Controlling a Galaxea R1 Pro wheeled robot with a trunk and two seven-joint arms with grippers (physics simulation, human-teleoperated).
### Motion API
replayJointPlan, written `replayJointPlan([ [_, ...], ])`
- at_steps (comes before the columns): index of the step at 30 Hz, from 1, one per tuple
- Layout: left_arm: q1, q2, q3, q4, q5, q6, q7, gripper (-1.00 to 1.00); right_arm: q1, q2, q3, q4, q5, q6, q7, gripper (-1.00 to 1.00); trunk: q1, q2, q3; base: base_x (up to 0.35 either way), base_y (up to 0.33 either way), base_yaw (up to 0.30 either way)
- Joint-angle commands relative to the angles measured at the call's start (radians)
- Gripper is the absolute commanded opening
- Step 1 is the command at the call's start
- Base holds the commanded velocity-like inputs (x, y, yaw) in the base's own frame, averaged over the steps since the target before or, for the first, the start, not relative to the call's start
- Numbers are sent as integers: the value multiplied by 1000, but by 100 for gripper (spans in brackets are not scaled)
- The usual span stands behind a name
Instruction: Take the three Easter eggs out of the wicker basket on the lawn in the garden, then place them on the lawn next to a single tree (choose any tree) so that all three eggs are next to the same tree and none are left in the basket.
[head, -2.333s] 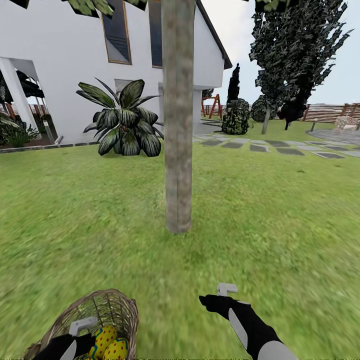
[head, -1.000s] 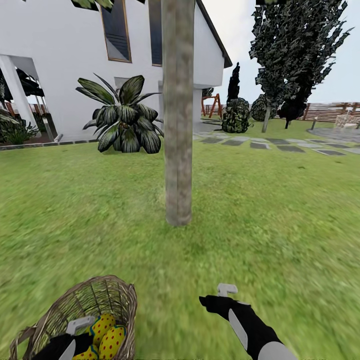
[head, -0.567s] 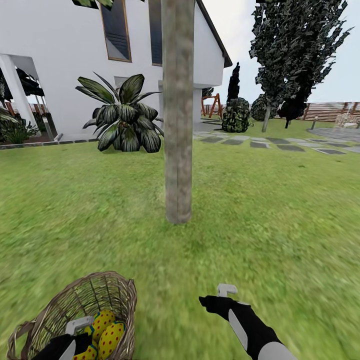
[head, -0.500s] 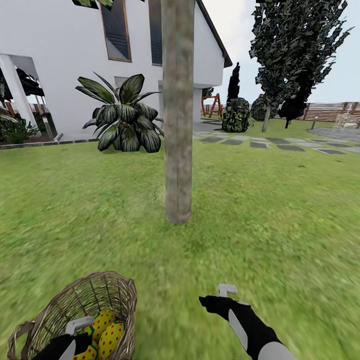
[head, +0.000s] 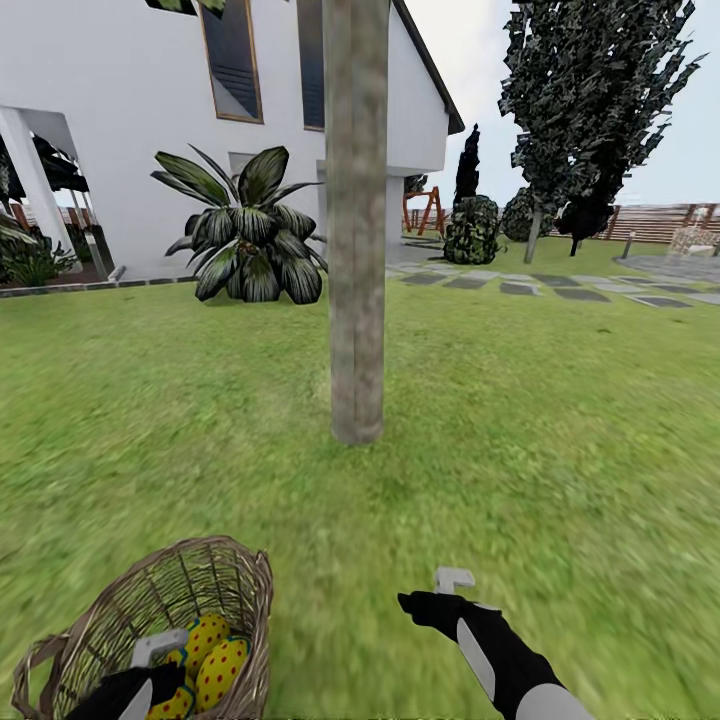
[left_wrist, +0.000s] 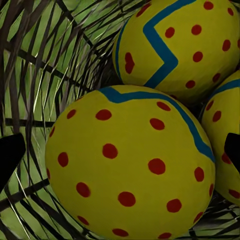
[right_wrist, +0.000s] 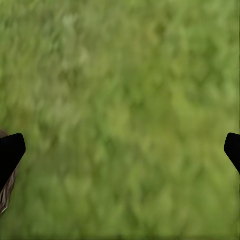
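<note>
Down at the lower left of the head view, the wicker basket (head: 170, 620) sits tilted on the lawn (head: 560, 430), its open mouth turned toward the camera. Inside it lie the Easter eggs (head: 215, 660), yellow with red dots. The left gripper (head: 160, 665) reaches into the basket mouth, right at the eggs. In the left wrist view the nearest egg (left_wrist: 130, 162) sits between the two dark fingertips (left_wrist: 10, 155), which stand wide apart at either side of the frame, so this gripper is released and not clamped on anything. A second egg (left_wrist: 180, 45) with a blue zigzag band lies behind it, and a third egg (left_wrist: 227, 135) shows at the right edge, all against the basket's open weave (left_wrist: 40, 65).

At lower centre-right of the head view, the right gripper (head: 440, 590) hangs over bare grass, well apart from the basket. Its wrist view shows blurred green lawn (right_wrist: 125, 115) between spread fingertips (right_wrist: 10, 152), so it is released and empty.

Up the middle of the head view stands the tree (head: 356, 220), its thick grey-brown trunk rising from the grass beyond the basket. Behind it at upper left are a white house (head: 120, 120) and a broad-leaved plant (head: 250, 240); at upper right, a dark conical tree (head: 590, 110) and a stepping-stone path (head: 560, 290).
</note>
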Motion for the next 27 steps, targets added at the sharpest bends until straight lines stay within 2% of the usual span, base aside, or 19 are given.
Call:
replayJointPlan([
  [1,0,0,3,-1,-2,3,1,100,0,1,-4,-2,-8,6,3,100,4,-8,-4,0,0,0],
  [3,0,0,3,-1,-2,2,1,100,0,1,-4,-2,-8,6,3,100,11,-22,-10,0,0,0],
  [10,0,-1,3,1,-4,0,1,100,0,1,-4,-2,-8,6,3,100,11,-22,-10,0,0,0],
  [12,0,0,2,1,-4,1,1,100,0,0,-4,-2,-8,6,3,100,19,-36,-17,0,0,0],
  [23,0,2,2,0,0,0,1,100,0,1,-4,-2,-8,6,3,100,19,-36,-17,0,0,0],
  [27,0,2,1,0,1,0,0,100,0,1,-4,-2,-8,6,3,100,23,-43,-24,0,0,0],
])
